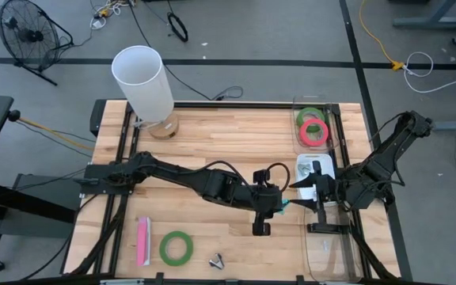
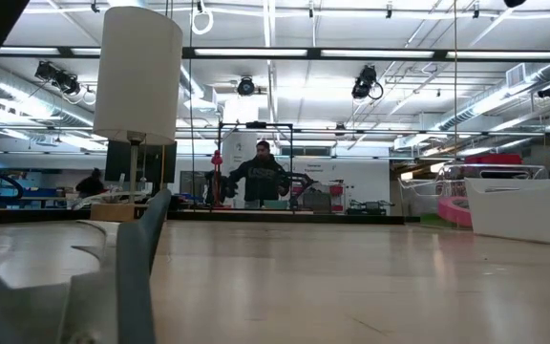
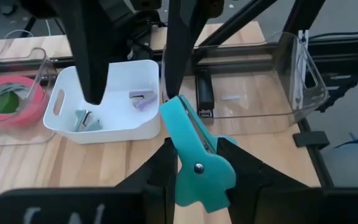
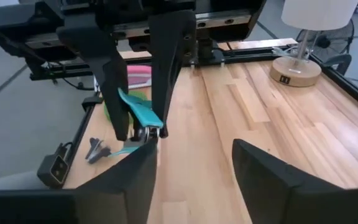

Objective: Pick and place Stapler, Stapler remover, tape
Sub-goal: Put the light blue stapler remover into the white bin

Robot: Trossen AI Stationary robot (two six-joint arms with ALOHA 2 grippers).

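My left gripper (image 1: 274,204) is shut on a teal staple remover above the table's right middle; it also shows in the left wrist view (image 3: 191,137). My right gripper (image 1: 311,190) is open and faces it. The staple remover's free end (image 3: 169,107) reaches one right finger (image 3: 178,56); I cannot tell whether they touch. A green tape roll (image 1: 310,115) and a red-pink one (image 1: 315,132) lie in a clear bin. Another green roll (image 1: 176,247), a pink stapler (image 1: 142,241) and a staple remover (image 1: 217,260) lie flat near the front edge. My left gripper pinches one end of the teal staple remover between its two fingers, one on each flat side. The fingers come from the table's left, slanting down. The staple remover is lifted clear of the table, and its free end sticks out toward my right gripper.
A white tray (image 1: 301,162) with staple removers stands just behind the grippers. A clear bin (image 1: 335,253) with a black stapler (image 1: 323,228) is at the front right. A lamp (image 1: 145,83) stands at the far left. A person (image 2: 261,177) stands far behind the table.
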